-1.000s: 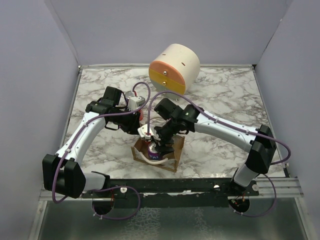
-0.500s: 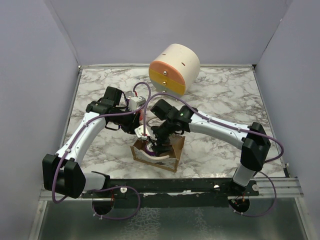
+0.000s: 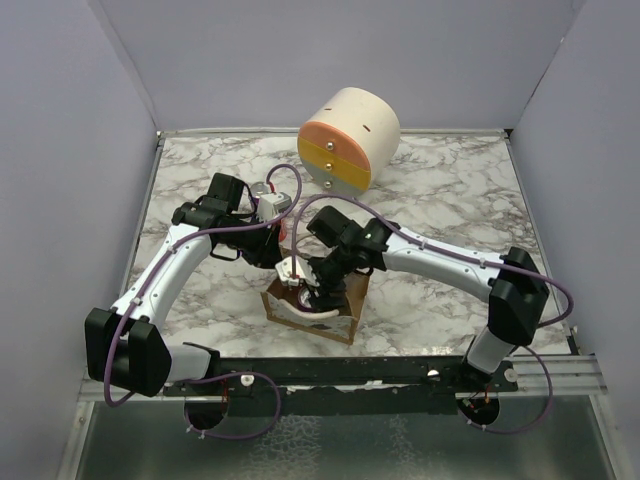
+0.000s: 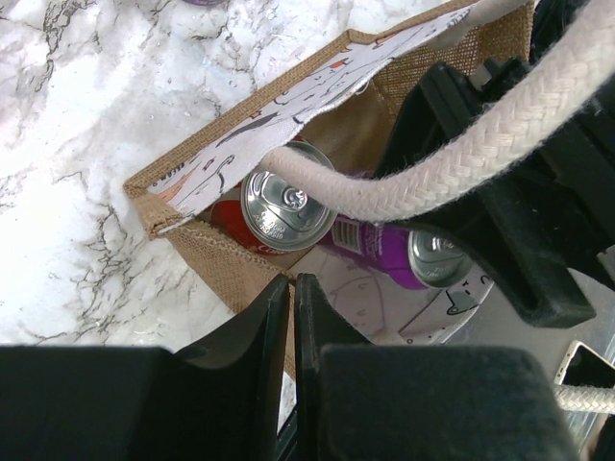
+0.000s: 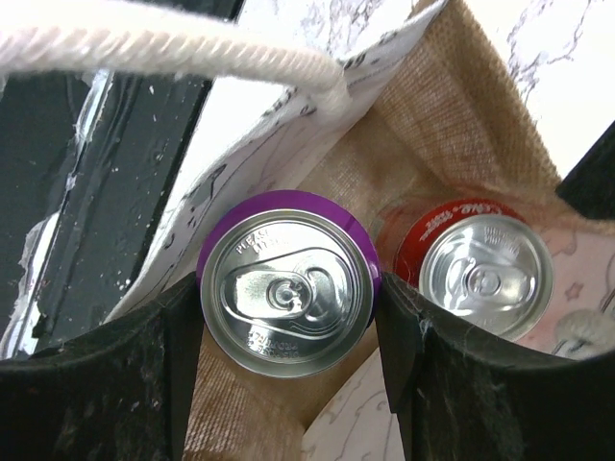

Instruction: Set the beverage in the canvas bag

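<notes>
Near the front edge of the surface (image 3: 450, 200) we see the canvas bag (image 3: 352, 300) standing open. Our right fingers (image 5: 135, 384) clasp the purple can (image 5: 285, 293) inside it, beside a red can (image 5: 480, 279). Our left fingers (image 4: 240, 355) sit almost closed at its rim; we cannot tell whether they pinch cloth.

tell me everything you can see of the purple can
The purple can is a metal drink can with a purple body and a silver top, pull tab flat and unopened. It stands top up inside the canvas bag, beside a red can. The right gripper grips it, one black finger against each side. A whitish rope handle crosses above it. Whether it rests on the bag's floor cannot be seen.
</notes>
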